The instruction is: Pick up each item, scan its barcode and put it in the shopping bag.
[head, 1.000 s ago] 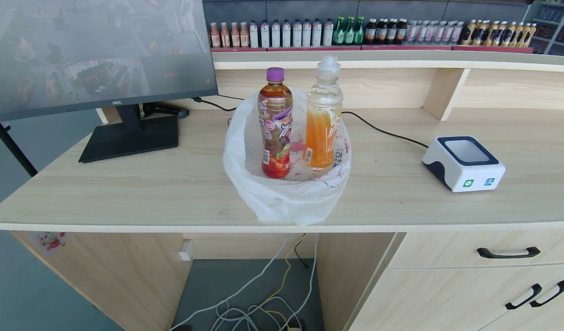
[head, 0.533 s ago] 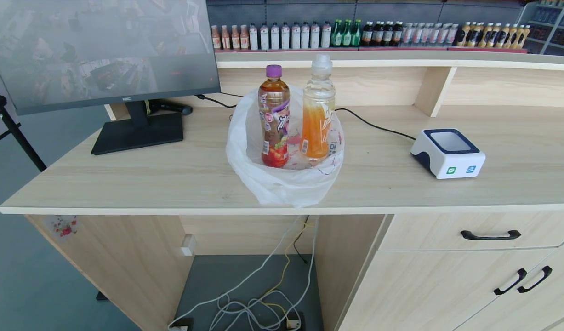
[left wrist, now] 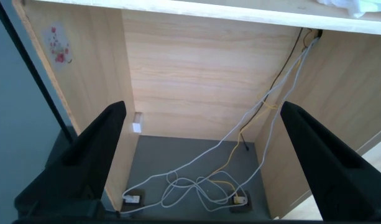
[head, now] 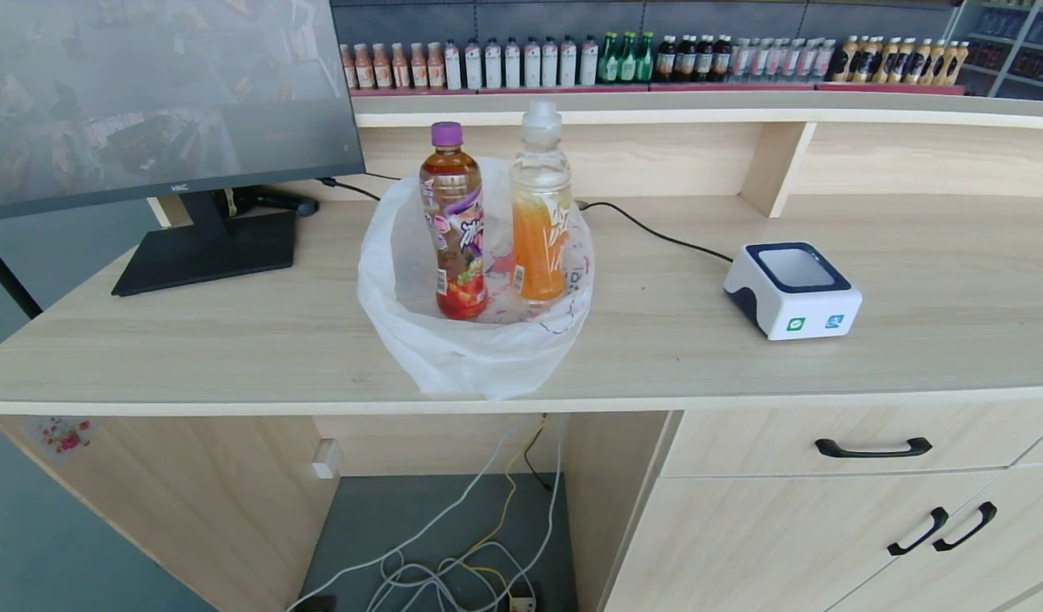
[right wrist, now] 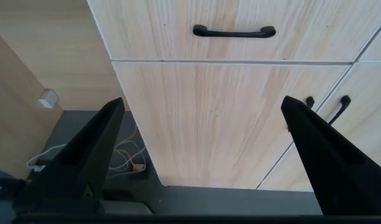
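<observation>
Hanging low in front of the cabinet, my left gripper has its fingers spread wide with nothing between them. Past them, loose cables lie on the floor of the open bay under the counter. My right gripper is spread just as wide and carries nothing, and it faces a drawer front with a black handle.

Above both, on the counter near its front edge, sits the shopping bag with its mouth rolled open. Two bottles stand upright inside it, close side by side: the purple-capped bottle on my left and the orange drink bottle on my right. The scanner rests well apart from the bag on my right, window facing up. Farther back on my left stands the monitor, and a shelf of bottles runs along the rear.

With both bottles bagged and my fingers free, I judge the task at or near its end. Any further item would call for lifting an arm clear of the counter's edge first. I would then have to set it down gently beside those tall bottles in the soft bag.
</observation>
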